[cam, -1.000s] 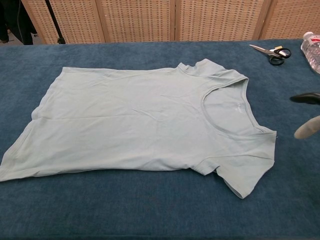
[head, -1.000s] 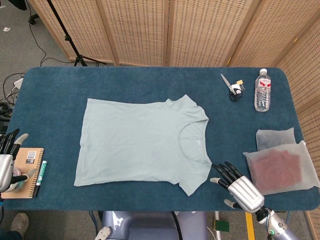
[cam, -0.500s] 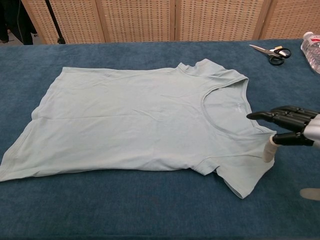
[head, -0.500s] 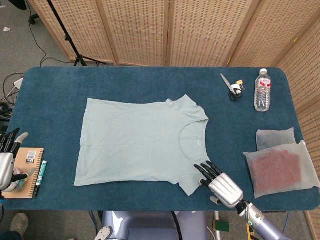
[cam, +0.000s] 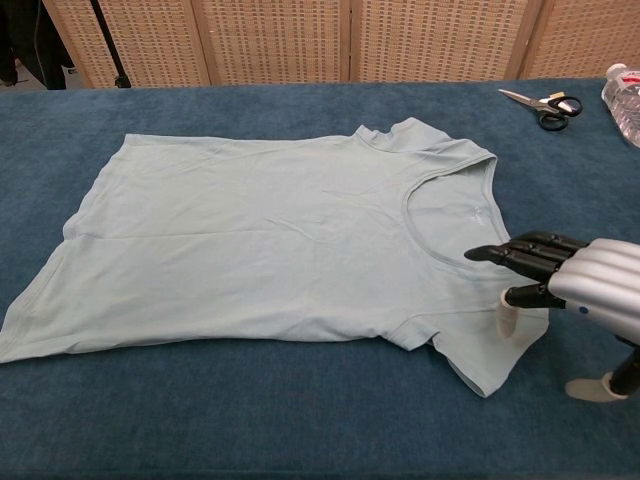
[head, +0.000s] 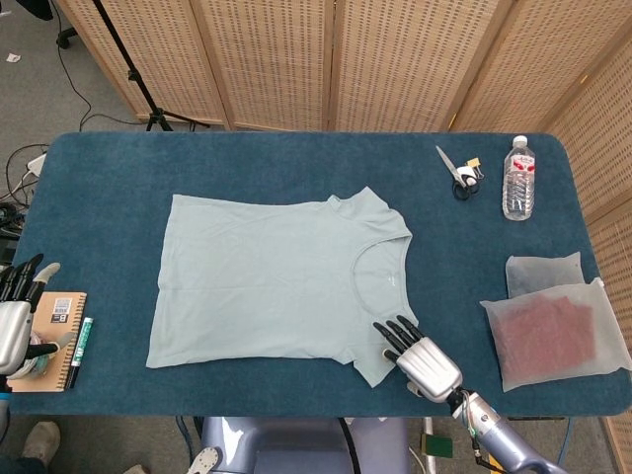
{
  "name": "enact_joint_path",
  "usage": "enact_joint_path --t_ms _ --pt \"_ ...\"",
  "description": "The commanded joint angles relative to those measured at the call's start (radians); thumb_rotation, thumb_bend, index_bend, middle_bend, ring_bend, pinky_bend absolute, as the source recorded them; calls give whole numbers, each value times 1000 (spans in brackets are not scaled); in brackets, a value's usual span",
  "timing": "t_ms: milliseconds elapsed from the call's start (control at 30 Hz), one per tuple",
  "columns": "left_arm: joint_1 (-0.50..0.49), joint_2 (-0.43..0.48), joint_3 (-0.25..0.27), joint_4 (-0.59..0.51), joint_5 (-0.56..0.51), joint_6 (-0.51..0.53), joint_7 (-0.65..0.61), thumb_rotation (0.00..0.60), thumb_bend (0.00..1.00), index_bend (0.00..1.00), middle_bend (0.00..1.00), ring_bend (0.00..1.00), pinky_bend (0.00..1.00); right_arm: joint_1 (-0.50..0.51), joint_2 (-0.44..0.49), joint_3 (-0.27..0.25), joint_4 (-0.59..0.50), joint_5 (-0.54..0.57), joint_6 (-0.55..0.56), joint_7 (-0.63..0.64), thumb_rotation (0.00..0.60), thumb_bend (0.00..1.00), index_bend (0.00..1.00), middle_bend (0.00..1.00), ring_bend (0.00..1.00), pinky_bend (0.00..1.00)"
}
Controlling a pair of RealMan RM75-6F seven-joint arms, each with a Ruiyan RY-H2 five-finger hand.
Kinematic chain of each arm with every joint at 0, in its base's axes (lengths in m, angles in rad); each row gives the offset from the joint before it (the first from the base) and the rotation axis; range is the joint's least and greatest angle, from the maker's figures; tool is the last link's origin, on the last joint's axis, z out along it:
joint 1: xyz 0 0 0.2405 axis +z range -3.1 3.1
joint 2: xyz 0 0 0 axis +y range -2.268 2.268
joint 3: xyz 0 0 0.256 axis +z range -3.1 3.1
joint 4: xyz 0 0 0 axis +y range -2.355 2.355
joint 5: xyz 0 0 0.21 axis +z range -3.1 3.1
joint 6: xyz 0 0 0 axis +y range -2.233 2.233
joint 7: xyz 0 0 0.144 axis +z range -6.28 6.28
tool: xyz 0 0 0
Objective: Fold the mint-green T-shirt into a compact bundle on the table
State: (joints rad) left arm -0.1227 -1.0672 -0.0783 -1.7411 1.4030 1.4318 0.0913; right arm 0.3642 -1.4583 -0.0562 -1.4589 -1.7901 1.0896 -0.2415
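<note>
Mint-green T-shirt point(head: 272, 279) on dark-blue table point(head: 296, 158)

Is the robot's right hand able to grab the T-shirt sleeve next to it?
Probably yes. The right hand hovers open over the near sleeve of the T-shirt, and nothing lies between its fingers and the cloth.

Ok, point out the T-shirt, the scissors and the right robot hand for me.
T-shirt point(head: 262, 281), head view, on the flat chest area.
Scissors point(head: 461, 179), head view, on the black handles.
Right robot hand point(cam: 590, 280), chest view, on the silver back of the hand.
</note>
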Motion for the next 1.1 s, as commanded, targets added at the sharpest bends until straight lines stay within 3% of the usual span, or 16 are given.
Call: enact_joint_path --t_ms 33,600,1100 --pt "0 1 -1 0 -3 -1 -2 600 0 0 0 0 0 11 -26 5 -2 23 -23 -26 600 178 388 0 0 0" --pt "-3 -1 1 2 -5 -4 -1 600 0 0 0 0 0 26 -76 13 3 76 -15 -67 600 212 407 0 0 0" --pt "-4 -3 1 2 -10 -6 2 600 0 0 0 0 0 42 -137 11 69 80 20 -68 600 440 506 0 0 0"
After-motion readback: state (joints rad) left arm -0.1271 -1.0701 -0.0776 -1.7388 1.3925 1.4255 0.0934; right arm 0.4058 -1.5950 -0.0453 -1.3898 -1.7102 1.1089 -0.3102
